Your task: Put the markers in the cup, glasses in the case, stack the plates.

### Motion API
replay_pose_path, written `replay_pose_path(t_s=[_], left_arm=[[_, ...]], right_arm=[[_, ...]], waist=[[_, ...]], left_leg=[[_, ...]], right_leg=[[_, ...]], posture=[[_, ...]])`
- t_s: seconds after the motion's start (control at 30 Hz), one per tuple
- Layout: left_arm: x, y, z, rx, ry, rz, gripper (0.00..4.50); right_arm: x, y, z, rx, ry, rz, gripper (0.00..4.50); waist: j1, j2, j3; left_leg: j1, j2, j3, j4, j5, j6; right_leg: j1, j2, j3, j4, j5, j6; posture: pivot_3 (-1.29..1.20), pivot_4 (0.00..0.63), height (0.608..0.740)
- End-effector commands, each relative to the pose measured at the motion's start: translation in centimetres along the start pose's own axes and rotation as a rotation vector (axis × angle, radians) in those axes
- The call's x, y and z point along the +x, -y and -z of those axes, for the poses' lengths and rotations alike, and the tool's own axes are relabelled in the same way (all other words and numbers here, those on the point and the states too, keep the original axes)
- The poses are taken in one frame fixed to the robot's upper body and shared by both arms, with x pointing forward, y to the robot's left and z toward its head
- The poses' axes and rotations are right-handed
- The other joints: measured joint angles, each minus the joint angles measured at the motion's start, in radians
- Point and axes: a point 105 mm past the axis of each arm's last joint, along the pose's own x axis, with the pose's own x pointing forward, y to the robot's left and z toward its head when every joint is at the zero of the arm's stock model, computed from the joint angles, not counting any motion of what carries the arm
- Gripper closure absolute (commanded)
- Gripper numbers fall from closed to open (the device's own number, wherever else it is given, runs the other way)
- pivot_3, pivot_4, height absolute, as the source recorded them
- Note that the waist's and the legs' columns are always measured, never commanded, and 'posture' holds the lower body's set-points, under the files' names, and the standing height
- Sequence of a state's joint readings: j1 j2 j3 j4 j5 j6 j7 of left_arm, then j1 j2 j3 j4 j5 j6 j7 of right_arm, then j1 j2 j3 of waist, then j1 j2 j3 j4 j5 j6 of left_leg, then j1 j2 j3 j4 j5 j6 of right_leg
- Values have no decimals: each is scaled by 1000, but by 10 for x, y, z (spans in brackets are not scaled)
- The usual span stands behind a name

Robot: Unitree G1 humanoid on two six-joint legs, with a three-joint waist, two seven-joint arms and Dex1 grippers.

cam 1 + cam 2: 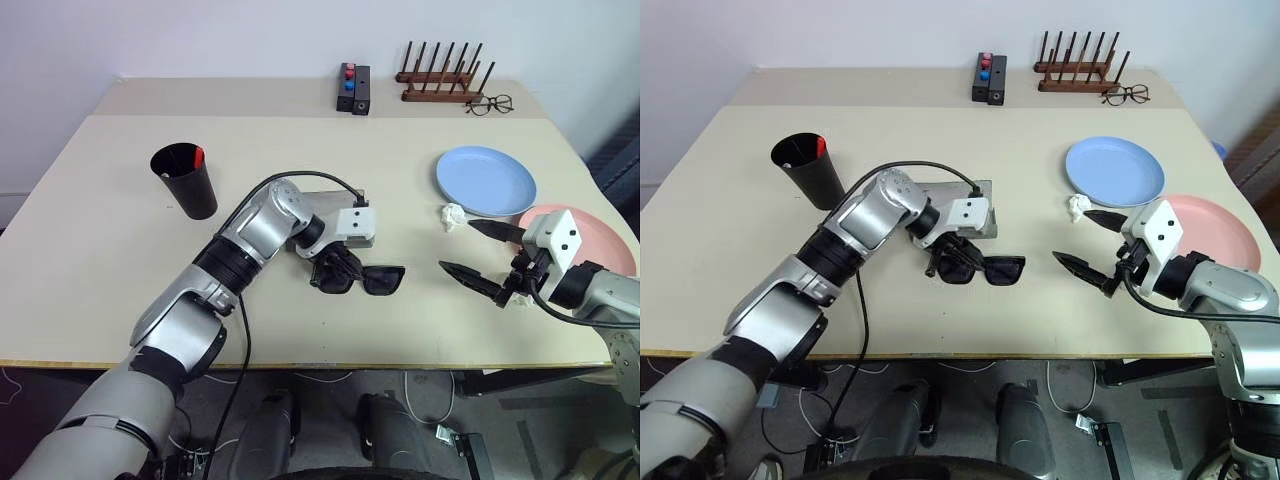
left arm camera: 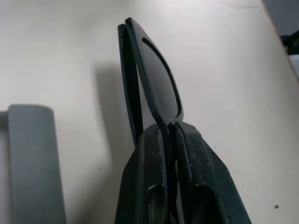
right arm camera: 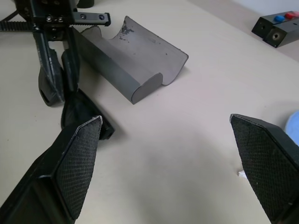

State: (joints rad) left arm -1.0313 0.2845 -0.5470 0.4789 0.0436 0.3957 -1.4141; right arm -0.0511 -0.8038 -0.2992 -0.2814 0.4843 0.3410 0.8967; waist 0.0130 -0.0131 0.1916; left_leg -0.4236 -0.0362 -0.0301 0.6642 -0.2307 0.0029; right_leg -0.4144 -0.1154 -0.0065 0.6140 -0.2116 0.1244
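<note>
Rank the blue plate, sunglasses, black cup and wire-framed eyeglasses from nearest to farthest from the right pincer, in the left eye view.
From the right pincer:
1. Blue plate, just behind it.
2. Sunglasses, toward the left arm.
3. Wire-framed eyeglasses, at the table's back.
4. Black cup, far left.

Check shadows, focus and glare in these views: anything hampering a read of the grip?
Left wrist view: black thick-framed sunglasses sharp between the left gripper fingers, soft shadow on the beige table. Right wrist view: open grey hinged case crisp. Left eye view: even light, no glare, short shadows under the light blue plate.
</note>
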Motion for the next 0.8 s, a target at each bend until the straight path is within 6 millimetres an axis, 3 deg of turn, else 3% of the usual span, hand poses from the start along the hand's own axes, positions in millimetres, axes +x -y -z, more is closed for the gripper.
replay_pose_path(t_s=[0.03, 0.2, 0.3, 0.47, 0.57, 0.8], left_arm=[[-13, -5, -21, 75, 109, -42, 4491], [-46, -20, -54, 166, 295, -139, 4491], [-65, -30, -57, 185, 311, -186, 4491], [-97, -56, -50, 139, 236, -289, 4491], [-113, -65, -37, 121, 141, -332, 4491], [-124, -68, -10, 102, 0, -338, 4491]], right_arm=[[-1, 6, -16, -58, 39, 16, 0], [1, 10, -18, -60, 52, 18, 0], [3, 12, -17, -63, 54, 21, 0], [8, 12, -16, -63, 63, 10, 0], [11, 10, -15, -58, 65, -15, 0], [5, 4, -2, -68, 17, -101, 0]], waist=[[0, 0, 0], [1, 0, 1], [0, 0, 1], [0, -1, 1], [-2, -1, 1], [1, -1, 1]], left_leg=[[0, 0, 0, 0, 0, 0], [-2, 0, 0, 0, 0, 0], [-2, -1, 0, 0, 0, 0], [-2, -2, 1, 0, 0, 0], [-2, -3, 1, 0, 0, 1], [-3, -3, 2, 0, -1, 1]], right_leg=[[0, 0, 0, 0, 0, 0], [-2, -1, 0, 0, 0, 0], [-2, -1, 0, 0, 0, 0], [-2, 0, 0, 0, 1, 2], [-3, 0, 0, 0, 1, 4], [-3, 0, 0, 0, 1, 5]], posture=[[0, 150, 740], [0, 150, 740], [0, 150, 740], [0, 150, 740], [0, 150, 740], [0, 150, 740]])
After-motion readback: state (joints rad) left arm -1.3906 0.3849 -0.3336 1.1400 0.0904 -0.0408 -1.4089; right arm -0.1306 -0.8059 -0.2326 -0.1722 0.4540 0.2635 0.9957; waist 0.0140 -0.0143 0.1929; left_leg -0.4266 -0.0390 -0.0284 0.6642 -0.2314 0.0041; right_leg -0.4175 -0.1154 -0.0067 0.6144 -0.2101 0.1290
